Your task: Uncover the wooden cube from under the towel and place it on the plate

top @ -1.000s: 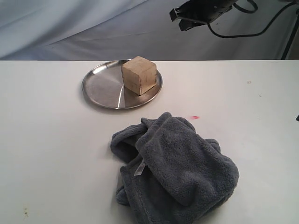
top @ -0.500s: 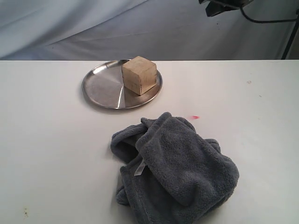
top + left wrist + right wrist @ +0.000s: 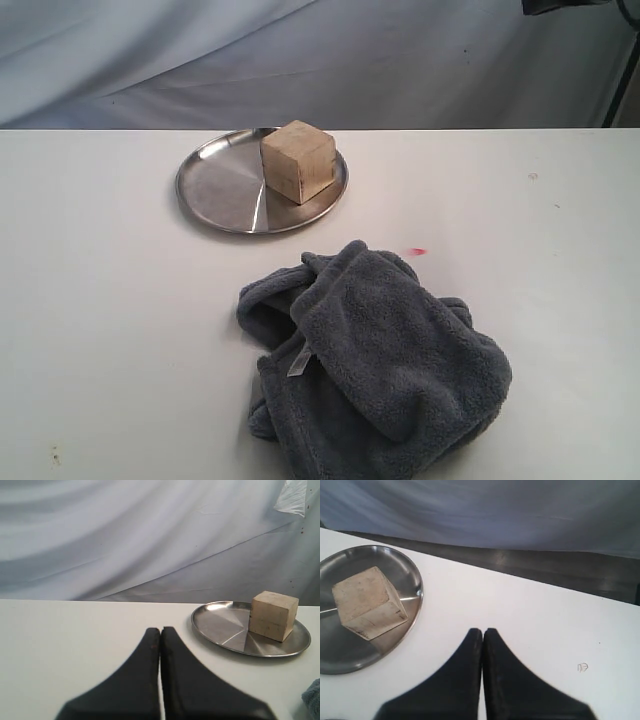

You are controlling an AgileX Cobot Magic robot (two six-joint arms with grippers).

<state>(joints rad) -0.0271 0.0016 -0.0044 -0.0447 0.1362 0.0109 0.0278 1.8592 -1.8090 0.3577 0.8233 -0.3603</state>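
The right arm point(image 3: 563, 5) has climbed nearly out of sight; left pincer point(image 3: 160, 630) and right pincer point(image 3: 482, 630) are each pressed together.

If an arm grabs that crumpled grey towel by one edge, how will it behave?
The dark grey fluffy terry-cloth towel would probably droop and unfold, since it lies in soft, loose folds. Pushed, it would likely bunch up rather than slide as one piece across the white table.

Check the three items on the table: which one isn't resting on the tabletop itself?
The wooden cube. It sits on the metal plate; the plate and the crumpled grey towel both lie directly on the table.
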